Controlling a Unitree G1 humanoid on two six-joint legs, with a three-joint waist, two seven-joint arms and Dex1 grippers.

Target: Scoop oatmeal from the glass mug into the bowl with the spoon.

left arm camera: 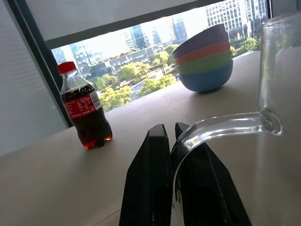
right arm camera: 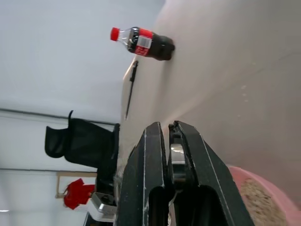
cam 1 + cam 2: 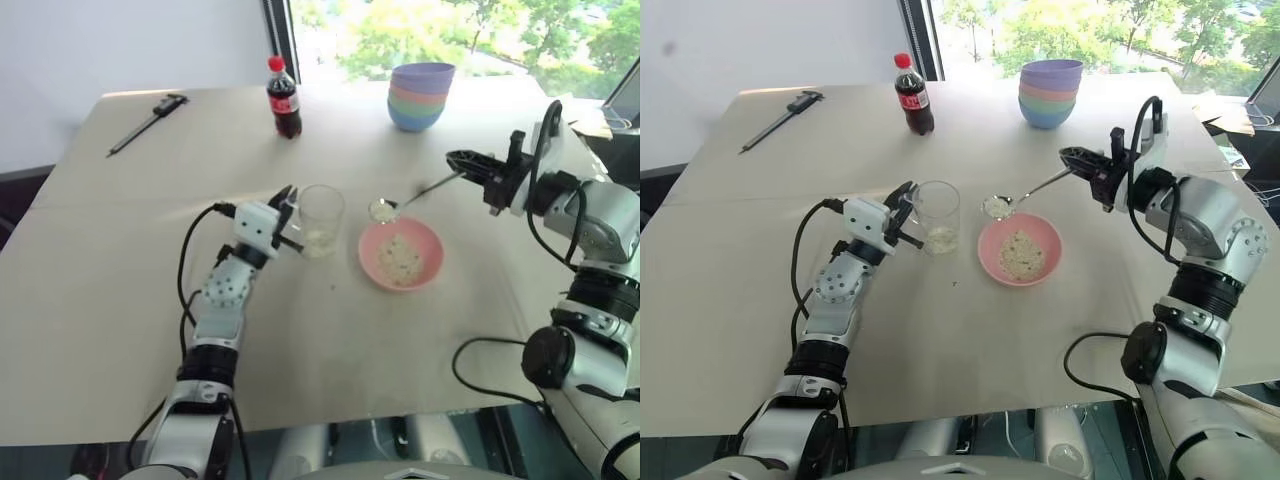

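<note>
cola bottle [image 3: 283, 98] upright | stacked bowls [image 3: 421, 96] | caliper [image 3: 148, 122] far-left

Two head views look forward and down over the desk [image 3: 120, 300] from the robot's near edge, set well back; a stereo pair, they share nearly everything: both arms, glass mug [image 3: 321, 219], bowl [image 3: 401, 254], cola bottle [image 3: 283, 97], stacked bowls [image 3: 421, 96] at the far edge. Left wrist view sits low, close behind the left gripper [image 1: 171, 136], facing the far edge and window; it shares the mug handle, bottle and stacked bowls with the head pair. Right wrist view is rolled sideways, close behind the right gripper [image 2: 168, 136], facing across the desk; it shares the bottle, caliper [image 2: 131, 89] and bowl rim.
</note>
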